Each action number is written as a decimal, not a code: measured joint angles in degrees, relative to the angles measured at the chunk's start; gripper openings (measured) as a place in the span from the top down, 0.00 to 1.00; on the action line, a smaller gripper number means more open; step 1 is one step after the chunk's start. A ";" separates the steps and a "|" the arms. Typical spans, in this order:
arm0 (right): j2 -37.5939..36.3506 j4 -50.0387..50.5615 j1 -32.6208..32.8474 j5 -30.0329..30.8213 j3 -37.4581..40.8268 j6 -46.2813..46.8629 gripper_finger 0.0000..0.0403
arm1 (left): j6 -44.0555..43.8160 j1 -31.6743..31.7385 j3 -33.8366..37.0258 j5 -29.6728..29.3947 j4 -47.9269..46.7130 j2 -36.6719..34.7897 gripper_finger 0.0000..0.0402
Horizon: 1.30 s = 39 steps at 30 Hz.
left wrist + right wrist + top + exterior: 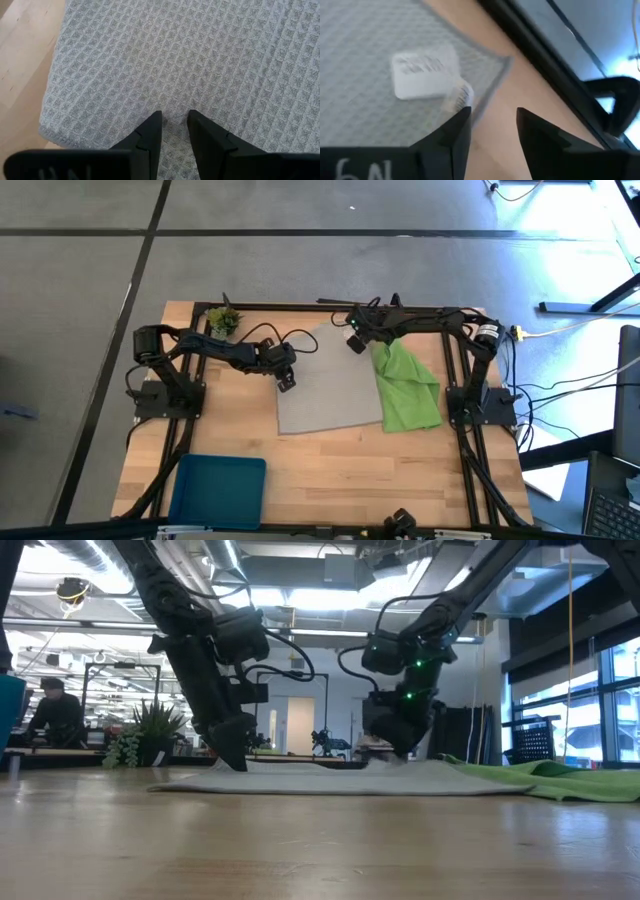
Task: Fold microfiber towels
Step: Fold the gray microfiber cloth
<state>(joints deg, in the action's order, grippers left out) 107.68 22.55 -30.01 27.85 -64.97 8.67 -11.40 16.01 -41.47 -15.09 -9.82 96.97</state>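
1. Your left gripper [174, 116] has its jaws parted by a narrow gap, tips down on the grey towel [330, 385] near its left edge; whether they pinch any cloth, you cannot tell.
2. Your right gripper [492, 112] stands open at the towel's far corner, beside its white label [425, 75], holding nothing.
3. The grey towel lies flat mid-table, with the green towel [408, 385] just to its right.
4. You look to be setting up the first fold: both grippers need a firm hold before lifting.
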 joint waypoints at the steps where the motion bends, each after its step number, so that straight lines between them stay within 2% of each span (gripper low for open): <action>1: 0.00 0.05 -0.31 0.10 0.00 1.20 0.61 | 0.00 0.00 0.00 0.00 0.00 0.00 0.77; 5: -0.05 0.24 -0.97 1.06 0.00 4.62 0.61 | 0.00 0.00 0.00 0.00 -0.01 0.00 0.77; 11: -4.28 5.27 0.59 -2.22 0.00 5.72 0.61 | 2.55 0.00 0.09 0.29 -0.42 -0.80 0.77; 19: -10.32 14.51 11.63 -4.41 0.00 3.05 0.61 | 6.30 -0.04 -2.50 1.12 -11.27 -9.75 0.77; 26: -10.97 15.49 21.80 -4.62 0.00 1.59 0.61 | 7.45 -0.89 -2.60 0.51 -12.57 -14.83 0.77; 29: -11.06 16.06 25.77 -5.60 0.00 -0.25 0.61 | 7.77 -2.72 -2.58 5.63 -12.20 -15.38 0.77; 32: -11.80 16.77 29.04 -6.24 -0.02 -1.76 0.61 | 11.87 -5.91 -2.60 15.25 -12.32 -15.37 0.77; 35: -11.93 18.35 31.45 -9.67 -0.02 -4.21 0.61 | 15.50 -10.40 -2.60 23.39 -12.59 -15.37 0.77; 37: -11.93 18.51 33.05 -11.75 -0.02 -5.68 0.61 | 15.29 -13.88 -2.62 24.23 -12.16 -15.38 0.77; 39: -11.93 18.88 34.61 -13.31 0.01 -7.48 0.61 | 14.93 -17.24 -2.62 22.38 -12.13 -15.39 0.77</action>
<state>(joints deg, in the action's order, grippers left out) 95.74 41.44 4.60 14.54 -64.96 1.19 3.53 -1.23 -44.10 7.28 -21.95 81.58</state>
